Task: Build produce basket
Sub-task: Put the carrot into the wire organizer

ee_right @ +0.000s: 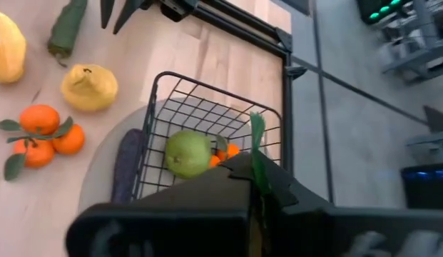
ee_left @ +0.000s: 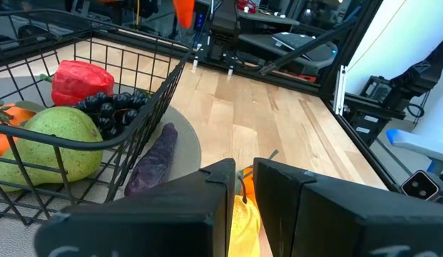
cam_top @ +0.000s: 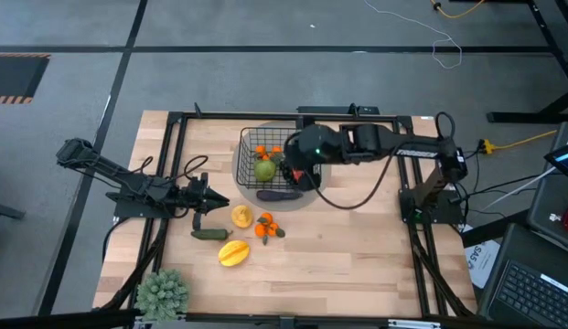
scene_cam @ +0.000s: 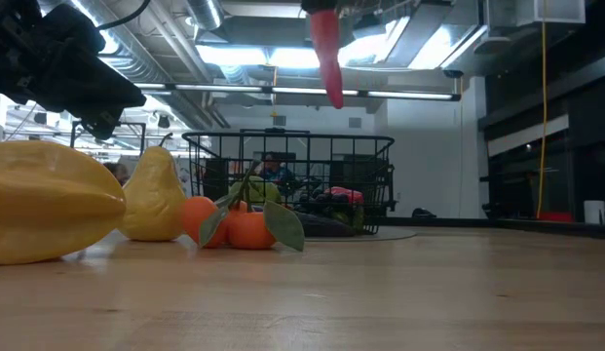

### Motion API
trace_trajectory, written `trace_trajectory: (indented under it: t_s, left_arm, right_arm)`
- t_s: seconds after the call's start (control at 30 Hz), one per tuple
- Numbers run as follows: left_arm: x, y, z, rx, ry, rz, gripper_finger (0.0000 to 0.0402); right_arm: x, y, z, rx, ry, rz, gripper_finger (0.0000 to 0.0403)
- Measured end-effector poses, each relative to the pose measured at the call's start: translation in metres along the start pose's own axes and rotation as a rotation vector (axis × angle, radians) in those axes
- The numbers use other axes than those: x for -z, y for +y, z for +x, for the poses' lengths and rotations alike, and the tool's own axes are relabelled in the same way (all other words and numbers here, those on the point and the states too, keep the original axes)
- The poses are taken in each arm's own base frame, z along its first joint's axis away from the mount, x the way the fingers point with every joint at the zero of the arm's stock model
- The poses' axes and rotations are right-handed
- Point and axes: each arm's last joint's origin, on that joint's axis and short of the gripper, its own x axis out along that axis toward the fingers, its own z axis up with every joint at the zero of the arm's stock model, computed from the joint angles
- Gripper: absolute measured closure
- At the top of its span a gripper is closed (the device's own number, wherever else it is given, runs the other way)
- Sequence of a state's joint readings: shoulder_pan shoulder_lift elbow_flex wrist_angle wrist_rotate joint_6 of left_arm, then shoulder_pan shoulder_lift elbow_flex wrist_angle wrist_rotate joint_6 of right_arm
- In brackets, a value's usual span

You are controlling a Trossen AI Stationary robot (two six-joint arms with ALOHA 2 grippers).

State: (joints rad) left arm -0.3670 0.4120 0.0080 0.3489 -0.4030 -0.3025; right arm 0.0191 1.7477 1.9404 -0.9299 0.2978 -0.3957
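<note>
Pinching with the right gripper (cam_top: 297, 172) the green stem end of a long red chili (scene_cam: 327, 57), held high above the near side of the basket (cam_top: 250, 146). Hanging with the long axis upright, stem up between the fingers and thin tip pointing straight down at the open top. Step in hand, as judged: carrying one piece of produce over the basket for the drop. For the next move, probably only to lower a little, keep the tip inside the wire rim, and then spread the fingers. Some care is needed because such a long piece could catch on the mesh or lean over the edge. Inside the basket already lie a green pear (cam_top: 264, 169), a red pepper (ee_left: 78, 78), dark grapes (ee_left: 110, 107) and something orange. The basket stands on a grey round mat (cam_top: 313, 199) at the far middle of the table (cam_top: 357, 265). Just outside the basket, along its near wall and on the mat, lies an eggplant (cam_top: 279, 194), not yet packed. Farther toward the near edge, well apart from the basket, wait a yellow pear (cam_top: 241, 217), tangerines (cam_top: 265, 227), a starfruit (cam_top: 233, 252) and a cucumber (cam_top: 208, 234). Over the cucumber and pear waits the left gripper (cam_top: 213, 203), its fingers almost pressed together with nothing between them.
</note>
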Motion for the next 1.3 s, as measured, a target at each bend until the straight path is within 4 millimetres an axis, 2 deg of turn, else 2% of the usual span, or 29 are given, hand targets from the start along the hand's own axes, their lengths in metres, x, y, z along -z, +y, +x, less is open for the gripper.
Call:
trace_trajectory:
  t_s: [0.33, 0.83, 1.3]
  left_arm:
    - [0.0, 0.0, 0.0, 0.0, 0.0, 0.0, 0.036]
    - [0.0, 0.0, 0.0, 0.0, 0.0, 0.0, 0.036]
    - [0.0, 0.0, 0.0, 0.0, 0.0, 0.0, 0.036]
  right_arm:
    - [0.005, -0.011, 0.01, -0.036, 0.002, 0.027, 0.0403]
    - [0.004, -0.008, 0.024, -0.035, 0.007, 0.028, 0.0403]
    - [0.014, -0.029, 0.03, 0.004, 0.032, 0.069, 0.0403]
